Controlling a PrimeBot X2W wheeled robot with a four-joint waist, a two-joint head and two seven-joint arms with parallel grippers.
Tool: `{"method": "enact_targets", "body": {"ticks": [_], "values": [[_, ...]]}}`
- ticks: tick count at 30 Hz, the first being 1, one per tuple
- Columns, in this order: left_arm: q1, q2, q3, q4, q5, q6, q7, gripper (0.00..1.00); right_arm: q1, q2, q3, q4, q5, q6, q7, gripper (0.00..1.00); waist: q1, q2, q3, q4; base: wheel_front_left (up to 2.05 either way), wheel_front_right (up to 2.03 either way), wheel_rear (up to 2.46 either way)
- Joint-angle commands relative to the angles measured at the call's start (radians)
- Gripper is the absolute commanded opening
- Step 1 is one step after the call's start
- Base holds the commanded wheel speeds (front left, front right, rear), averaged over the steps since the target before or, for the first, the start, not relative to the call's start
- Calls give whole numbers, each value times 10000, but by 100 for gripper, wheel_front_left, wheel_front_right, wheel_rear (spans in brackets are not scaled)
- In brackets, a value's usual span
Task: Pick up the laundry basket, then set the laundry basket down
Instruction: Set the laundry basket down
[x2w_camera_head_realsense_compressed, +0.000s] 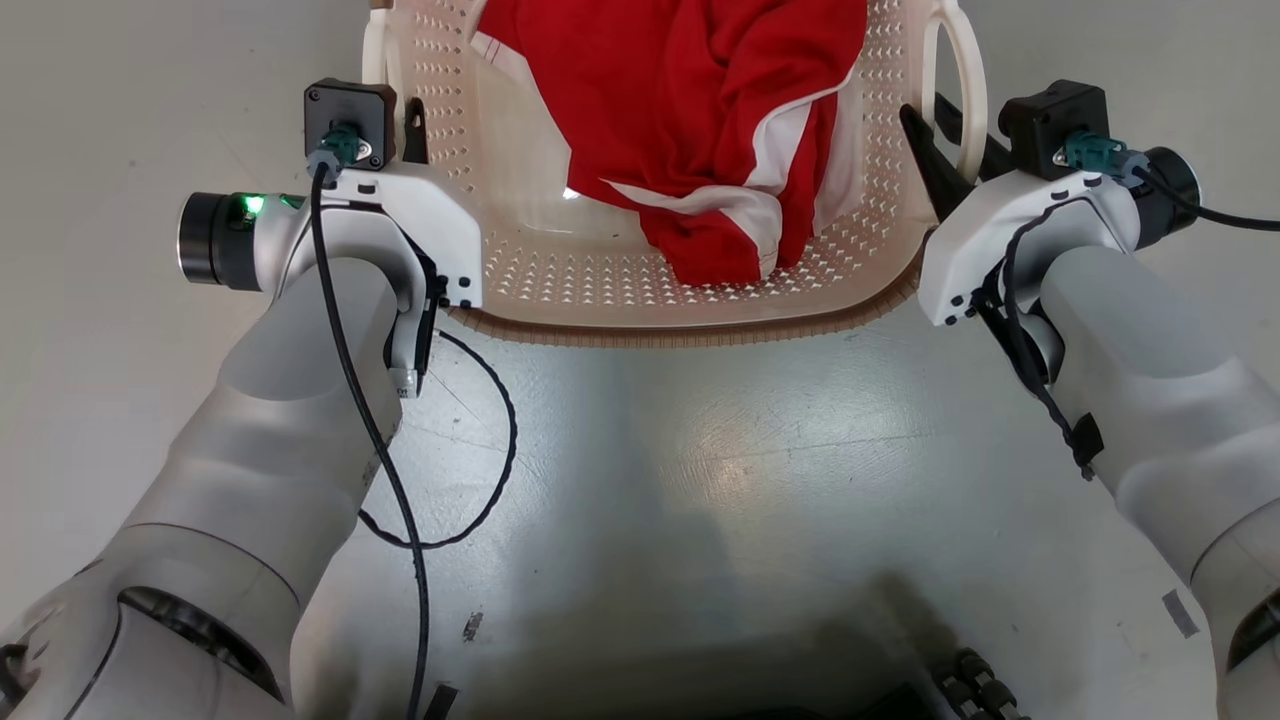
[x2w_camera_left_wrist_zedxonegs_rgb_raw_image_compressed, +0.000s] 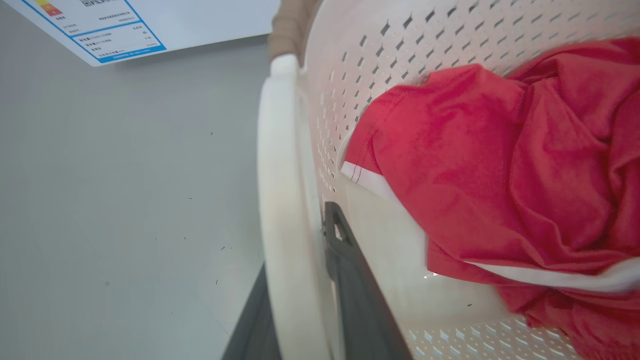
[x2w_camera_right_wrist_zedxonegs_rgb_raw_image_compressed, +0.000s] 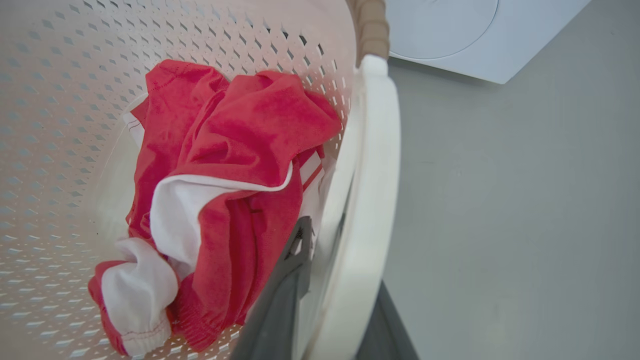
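Looking down in the head view, the cream-white plastic laundry basket (x2w_camera_head_realsense_compressed: 690, 330) with little holes and a brown rim is low between both arms, with a red and white cloth (x2w_camera_head_realsense_compressed: 700, 130) inside. The left gripper (x2w_camera_head_realsense_compressed: 400, 125) and right gripper (x2w_camera_head_realsense_compressed: 940, 130) reach its sides.

In the left wrist view, dark fingers (x2w_camera_left_wrist_zedxonegs_rgb_raw_image_compressed: 360, 300) are clamped on a white loop handle (x2w_camera_left_wrist_zedxonegs_rgb_raw_image_compressed: 282, 200), one on each side.

In the right wrist view, fingers (x2w_camera_right_wrist_zedxonegs_rgb_raw_image_compressed: 285, 300) pinch the other handle (x2w_camera_right_wrist_zedxonegs_rgb_raw_image_compressed: 370, 175) too.

I think both arms should lower together and level. The far end is cut off, and I cannot tell if the bottom touches the grey floor (x2w_camera_head_realsense_compressed: 640, 450).
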Motion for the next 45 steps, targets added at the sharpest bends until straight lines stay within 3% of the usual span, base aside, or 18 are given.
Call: {"method": "enact_targets", "body": {"ticks": [1,18,45], "values": [[-173,294,151,-122,269,151,-108,0,289,80,100,-256,-300,179,-142,0,-2,0,38,15,0,0,0],[-184,-3,1102,252,1238,-76,-108,0,337,209,-963,-228,-1319,179,-143,0,-2,0,361,59,0,0,0],[-242,-330,1762,743,2002,-258,-109,0,398,319,-1396,-118,-1763,179,-143,0,-2,0,568,131,0,0,0]]}}
